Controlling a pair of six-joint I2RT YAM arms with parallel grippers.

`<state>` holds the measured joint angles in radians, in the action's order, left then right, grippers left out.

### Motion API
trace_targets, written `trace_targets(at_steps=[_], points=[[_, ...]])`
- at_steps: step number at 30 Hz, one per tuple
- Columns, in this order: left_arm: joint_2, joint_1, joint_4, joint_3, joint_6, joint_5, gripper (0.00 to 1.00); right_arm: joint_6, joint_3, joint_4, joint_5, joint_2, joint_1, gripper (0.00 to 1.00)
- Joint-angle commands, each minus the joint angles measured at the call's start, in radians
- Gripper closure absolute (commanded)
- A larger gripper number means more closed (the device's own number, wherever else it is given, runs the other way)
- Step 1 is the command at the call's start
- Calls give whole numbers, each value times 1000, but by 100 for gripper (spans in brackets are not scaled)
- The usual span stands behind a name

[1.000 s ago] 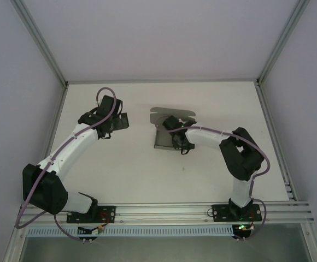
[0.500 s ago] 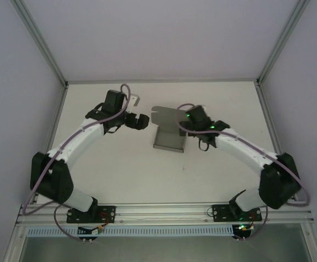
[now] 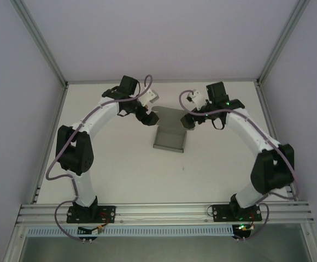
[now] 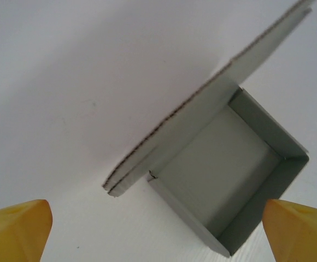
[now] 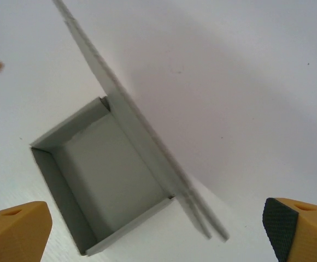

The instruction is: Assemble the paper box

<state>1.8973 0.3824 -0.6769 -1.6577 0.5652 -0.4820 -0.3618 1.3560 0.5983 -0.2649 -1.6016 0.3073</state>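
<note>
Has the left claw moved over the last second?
Yes. The left claw moved right toward the paper box, which stayed put, and is now at its far-left corner.

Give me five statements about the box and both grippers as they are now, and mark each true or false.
1. The paper box is open, its lid flap raised. True.
2. Something lies inside the box. False: its inside is bare.
3. The left gripper is open. True.
4. The right gripper is shut on the lid flap. False: it is open and holds nothing.
5. The box sits at the near edge of the table. False: it sits toward the far side.
</note>
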Motion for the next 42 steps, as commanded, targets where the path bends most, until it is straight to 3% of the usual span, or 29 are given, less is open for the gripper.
trace_targets(at_steps=[1,7,12,18,21,25,28,32,37,42], points=[[71,-8,-138,-109,120,-65,6,-138,101,142,-57,-92,-42,0],[174,-7,-241,-246,201,-75,9,-207,245,315,-115,-225,-62,12],[224,-2,-328,-318,287,-102,18,-226,237,314,-114,-249,-66,38],[246,19,-384,-363,344,-96,55,-190,258,309,-89,-284,-72,60],[238,34,-393,-354,368,-83,66,-200,274,336,-106,-303,-73,63],[235,45,-366,-345,354,-32,85,-176,283,343,-111,-311,-75,77],[237,56,-354,-346,340,-9,93,-169,274,342,-112,-302,-75,83],[235,65,-321,-331,299,33,99,-138,234,295,-76,-264,-75,86],[221,75,-241,-296,215,95,100,-81,186,232,-52,-222,-76,89],[180,96,-38,-236,1,267,100,82,140,126,-36,-176,-74,96]])
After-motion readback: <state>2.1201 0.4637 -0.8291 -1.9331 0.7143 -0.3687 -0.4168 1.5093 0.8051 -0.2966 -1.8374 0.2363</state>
